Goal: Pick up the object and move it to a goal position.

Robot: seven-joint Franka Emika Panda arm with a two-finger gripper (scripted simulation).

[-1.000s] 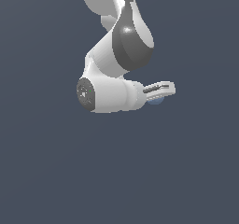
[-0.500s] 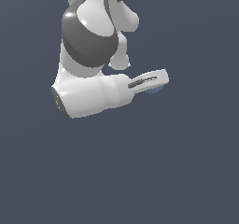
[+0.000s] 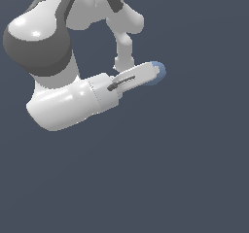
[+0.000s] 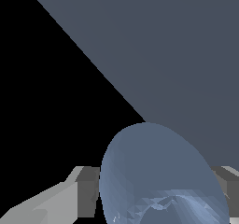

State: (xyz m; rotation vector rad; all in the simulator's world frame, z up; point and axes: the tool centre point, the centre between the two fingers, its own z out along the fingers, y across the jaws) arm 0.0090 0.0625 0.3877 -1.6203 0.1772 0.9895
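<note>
My claw (image 3: 154, 73) is closed on the object (image 3: 158, 72), a small slate-blue rounded blob that peeks out past the white fingertips (image 3: 146, 72) in the exterior view, held aloft against the flat dark grey-blue ground (image 3: 194, 169). The fingers point toward the exterior view's right and tilt slightly upward. In the wrist view the object (image 4: 158, 171) fills the space between the two grey fingers (image 4: 56, 202), one on each side of it and both touching it; its pale, faceted underside catches a bluish sheen close to the camera. Behind the claw, the white hand and wrist housing (image 3: 73, 106) runs back toward the exterior view's left, joined to the arm's (image 3: 41, 42) large grey-and-white links, which rise out of the picture at the top. Beyond the object, the wrist view shows the grey-blue ground (image 4: 163, 55) meeting a black void along a diagonal edge.
</note>
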